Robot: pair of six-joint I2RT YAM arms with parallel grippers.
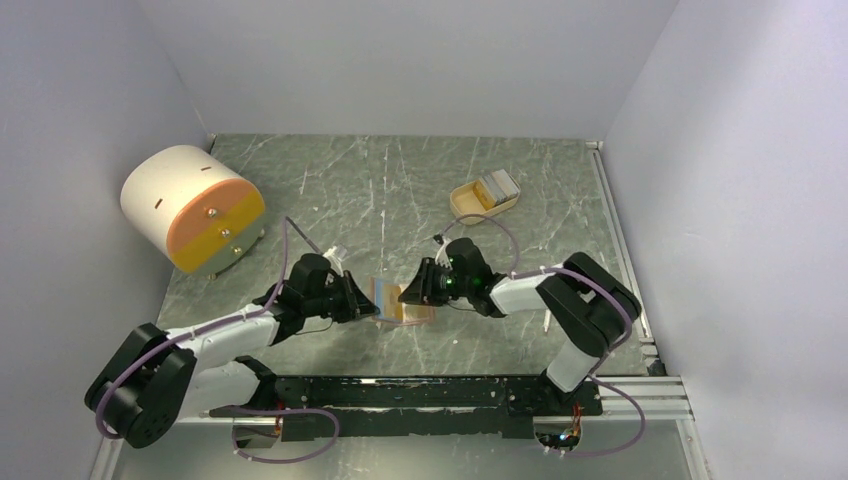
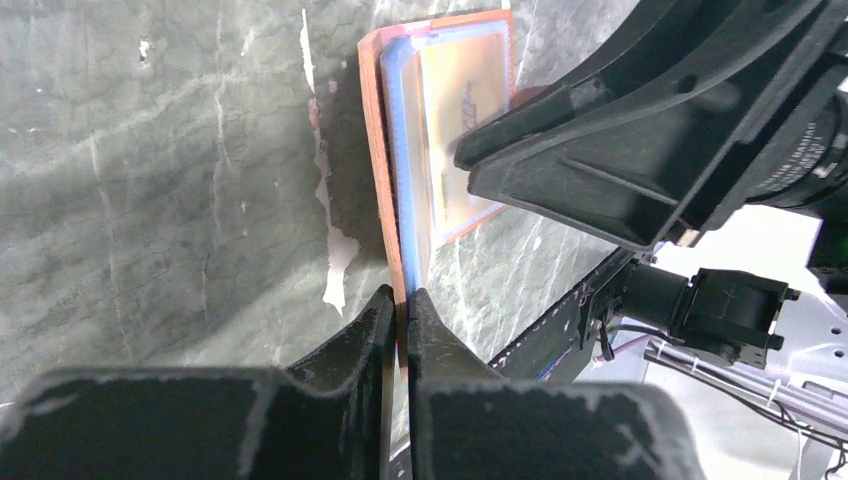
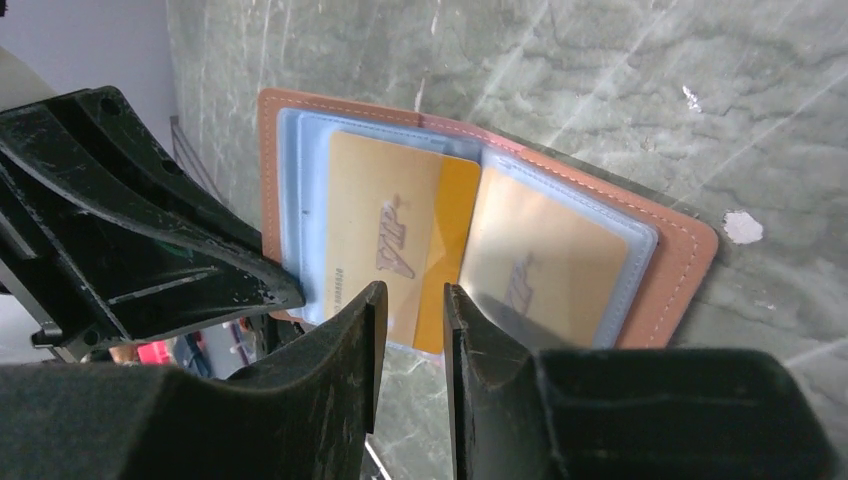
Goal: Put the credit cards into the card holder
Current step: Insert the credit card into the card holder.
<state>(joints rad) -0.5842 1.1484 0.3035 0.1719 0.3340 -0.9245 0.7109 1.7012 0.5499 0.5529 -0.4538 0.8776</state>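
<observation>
Left wrist view: left gripper (image 2: 402,305) is clamped on the edge of the open card holder (image 2: 370,130). Right wrist view shows gold cards (image 3: 385,240) in its sleeves, with the right gripper (image 3: 410,300) jaws slightly apart. Top view: holder lies mid-table (image 1: 380,190), green-grey marble; credit cards (image 1: 497,184) sit in a beige tray (image 1: 462,202); white walls surround

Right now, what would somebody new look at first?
Probably the two black arms meeting mid-table over the open pink card holder, with gold cards in its clear sleeves. The left gripper pinches the holder's edge, and the right gripper is right at a gold card. At the back left sits a big white-and-orange drum.
</observation>
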